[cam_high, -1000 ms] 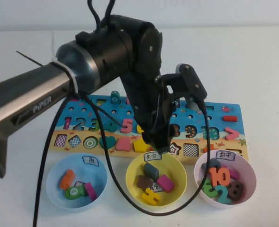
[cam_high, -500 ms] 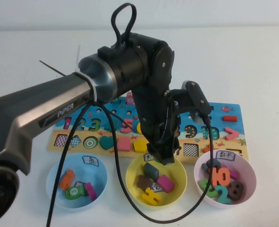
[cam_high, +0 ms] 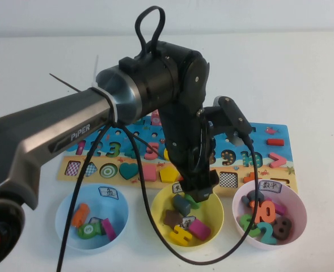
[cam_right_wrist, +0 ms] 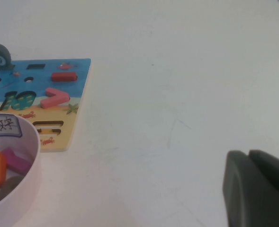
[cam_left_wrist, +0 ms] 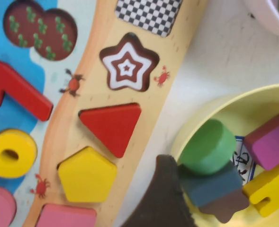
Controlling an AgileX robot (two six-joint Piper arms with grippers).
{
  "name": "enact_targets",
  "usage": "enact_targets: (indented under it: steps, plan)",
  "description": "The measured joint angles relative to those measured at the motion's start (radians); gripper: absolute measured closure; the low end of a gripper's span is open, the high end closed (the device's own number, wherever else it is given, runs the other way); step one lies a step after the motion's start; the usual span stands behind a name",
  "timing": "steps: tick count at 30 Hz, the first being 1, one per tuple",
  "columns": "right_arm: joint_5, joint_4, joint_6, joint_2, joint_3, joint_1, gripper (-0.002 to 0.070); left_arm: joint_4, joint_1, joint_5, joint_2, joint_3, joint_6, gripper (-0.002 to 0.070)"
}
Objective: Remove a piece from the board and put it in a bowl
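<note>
Since the earlier frame the left gripper has been lowered into the yellow bowl, fingers released, green piece lying beside a blue-grey block; light, rigid, presumably edge-graspable; right gripper parked, seemingly closed.

The white bench carries the puzzle board; just in front of that board sit light blue, yellow and pink bowls.
</note>
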Motion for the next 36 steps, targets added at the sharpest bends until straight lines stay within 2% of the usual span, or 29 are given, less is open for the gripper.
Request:
enact_targets:
  steps: [2,4,7,9,12,15,18,29,36]
  plan:
    - [0.000,0.000,0.000,0.000,0.000,0.000,0.0694,0.018,0.000,0.000,-0.002,0.000,-0.042,0.0158]
    - [0.000,0.000,0.000,0.000,0.000,0.000,0.0694,0.060,0.000,0.000,-0.011,0.000,-0.083,0.0202]
    - [0.000,0.000,0.000,0.000,0.000,0.000,0.0694,0.129,0.000,0.000,-0.048,0.000,-0.122,0.0377]
    - [0.000,0.000,0.000,0.000,0.000,0.000,0.0694,0.152,0.009,0.000,-0.094,0.000,-0.134,0.0539]
    - [0.000,0.000,0.000,0.000,0.000,0.000,0.0694,0.094,0.049,-0.018,-0.165,0.003,-0.162,0.0636]
    - [0.000,0.000,0.000,0.000,0.000,0.000,0.0694,0.005,0.103,-0.105,-0.256,0.057,-0.168,0.0665]
    - [0.000,0.000,0.000,0.000,0.000,0.000,0.0694,-0.007,0.129,-0.201,-0.371,0.171,-0.170,0.0674]
    - [0.000,0.000,0.000,0.000,0.000,0.000,0.0694,0.022,0.134,-0.587,-0.883,0.755,-0.315,0.0676]
    - [0.000,0.000,0.000,0.000,0.000,0.000,0.0694,0.105,0.137,-0.634,-1.070,0.903,-0.392,0.0676]
